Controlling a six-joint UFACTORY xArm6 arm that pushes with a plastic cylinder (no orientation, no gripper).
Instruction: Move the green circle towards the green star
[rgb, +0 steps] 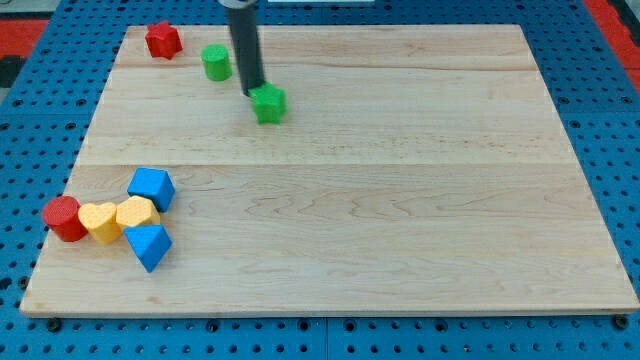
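Note:
The green circle (216, 62) is a small green cylinder near the view's top left of the wooden board. The green star (269, 103) lies to its right and a little lower. My tip (252, 92) stands between the two, just left of and touching or almost touching the green star's upper left edge, and right of and below the green circle. The dark rod rises from it to the view's top edge.
A red block (162, 40) sits at the board's top left corner. At the lower left is a cluster: a red cylinder (64, 218), two yellow blocks (100, 221) (137, 213), and two blue blocks (152, 187) (149, 246). The board (400, 200) lies on a blue pegboard.

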